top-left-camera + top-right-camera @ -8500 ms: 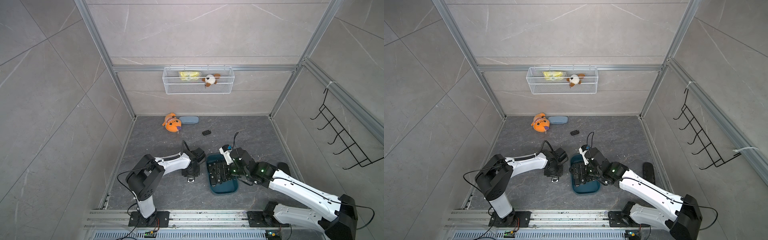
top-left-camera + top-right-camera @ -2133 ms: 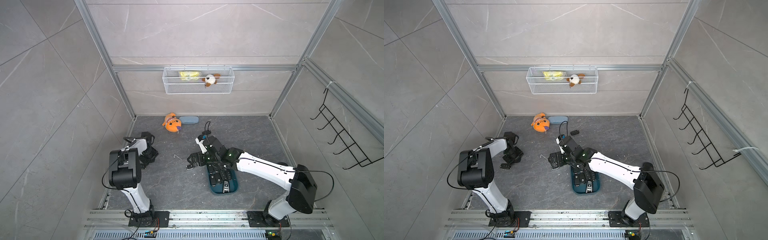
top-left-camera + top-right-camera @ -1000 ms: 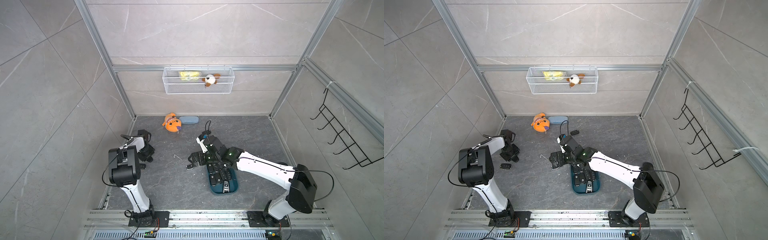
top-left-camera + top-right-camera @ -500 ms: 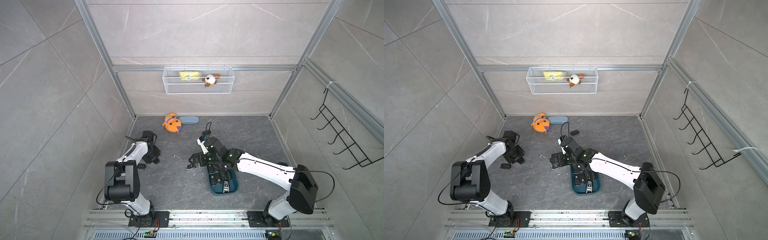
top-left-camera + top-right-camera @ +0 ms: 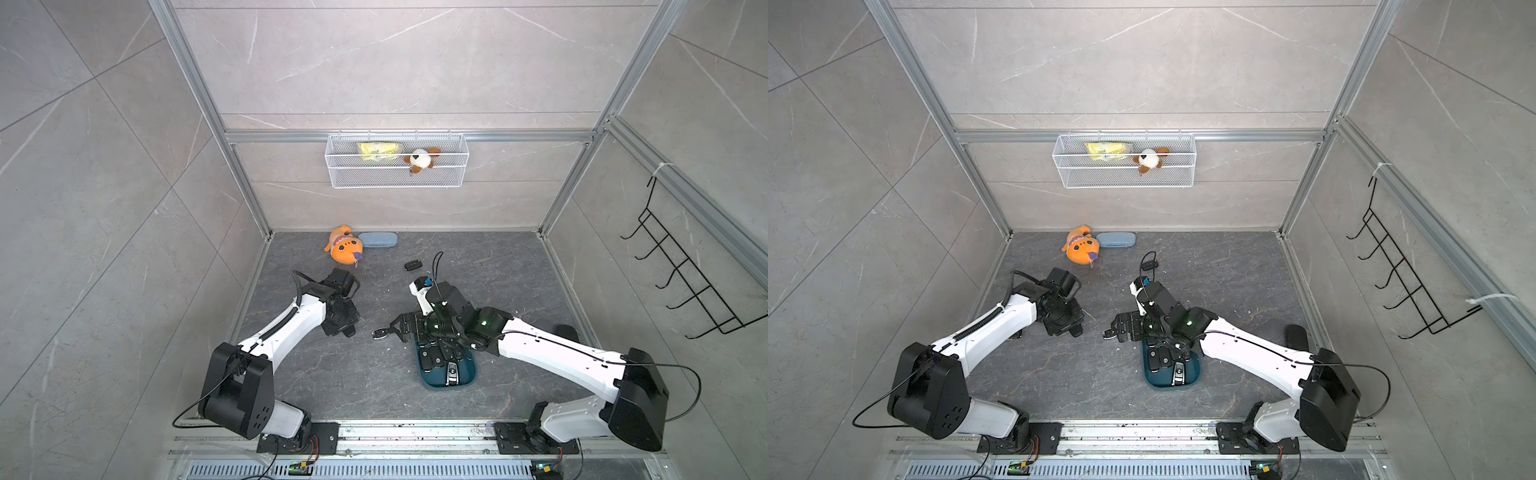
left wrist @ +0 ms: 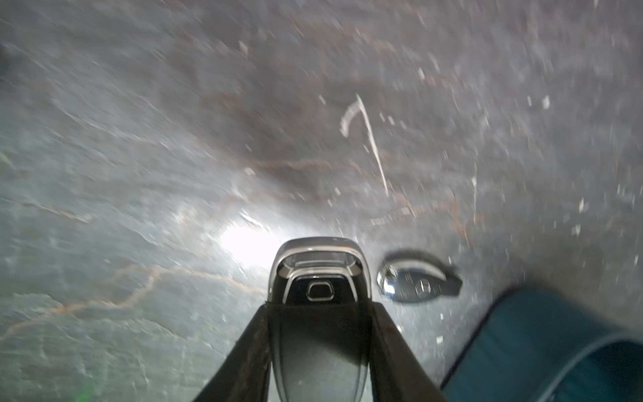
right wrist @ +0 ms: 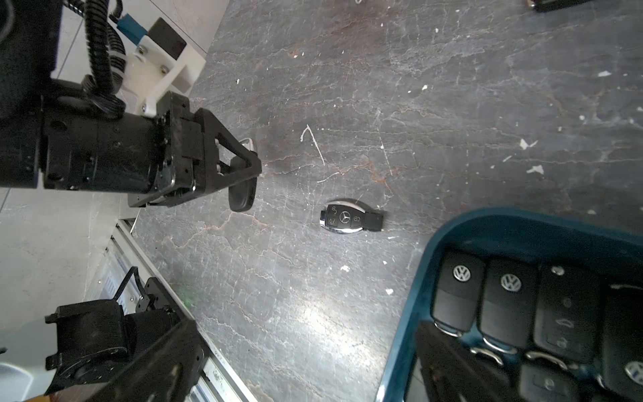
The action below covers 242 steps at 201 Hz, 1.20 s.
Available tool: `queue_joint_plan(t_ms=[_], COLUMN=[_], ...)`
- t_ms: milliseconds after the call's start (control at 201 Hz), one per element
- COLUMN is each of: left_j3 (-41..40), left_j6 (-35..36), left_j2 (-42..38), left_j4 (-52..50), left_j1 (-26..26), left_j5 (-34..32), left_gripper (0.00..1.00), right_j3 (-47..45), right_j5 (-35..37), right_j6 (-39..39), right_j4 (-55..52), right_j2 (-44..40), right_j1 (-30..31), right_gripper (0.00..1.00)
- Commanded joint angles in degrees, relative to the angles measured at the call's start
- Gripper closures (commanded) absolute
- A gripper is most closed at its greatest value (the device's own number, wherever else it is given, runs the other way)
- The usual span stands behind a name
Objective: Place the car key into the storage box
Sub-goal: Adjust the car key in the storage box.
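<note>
In a top view the left gripper [image 5: 348, 331] sits left of the storage box [image 5: 467, 377], the right gripper [image 5: 397, 330] at its far-left corner; left wrist view, fingers [image 6: 250, 348] pinch the car key [image 6: 318, 278]; right wrist view, the right fingers [image 7: 449, 362] gape wide.

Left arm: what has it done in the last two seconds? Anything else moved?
The left arm swung from the side wall back toward the middle, with a car key clamped in the left gripper. The right gripper stayed open by the storage box, and the key on the floor did not move.
</note>
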Motion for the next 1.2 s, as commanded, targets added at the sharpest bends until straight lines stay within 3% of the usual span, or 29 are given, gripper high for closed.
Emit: queue_joint_plan(t_ms=[0,164,304,398,627,747,1199], left_j3=[3.5,6.0,8.6,10.1,12.4,12.9,15.1], left_j6=[-3.3,-5.5,-6.5,-6.8,-6.4,-6.3,-5.5], left_j2=[-1.6,-1.2,0.3,1.4,2.2,2.1,3.3], left_j4=[-3.4,-3.6,-3.9,-3.8,-3.9,-3.8,-4.8], left_j1=[-4.5,-12.4,-17.4,-19.4,-21.7,-22.0,-22.4], left_j5=[-1.2,-2.1,-2.4,-2.5,-2.7,-3.0,-3.4], left_gripper=[0.66,0.66,0.66,0.66,0.66,0.66,0.65], right_j3=[-2.6,-7.0,-11.3,-13.9,-18.9,-20.6,-25.8], right_j5=[2.1,4.1,5.2,5.7,6.7,7.0,6.2], right_j6=[1.4,3.2,4.4,4.7,7.0,7.6,9.9], right_j4=[-2.4,-4.7,-6.4,-7.4,-6.9,-5.5,-1.3], right_j2=[-3.4,-7.9,-11.0,-12.0,-12.0,-10.7,-6.0], right_j1=[0.0,0.3,0.7,0.9,1.7,2.0,2.7], right_gripper=[0.01,0.01,0.14,0.31,0.83,1.0,1.0])
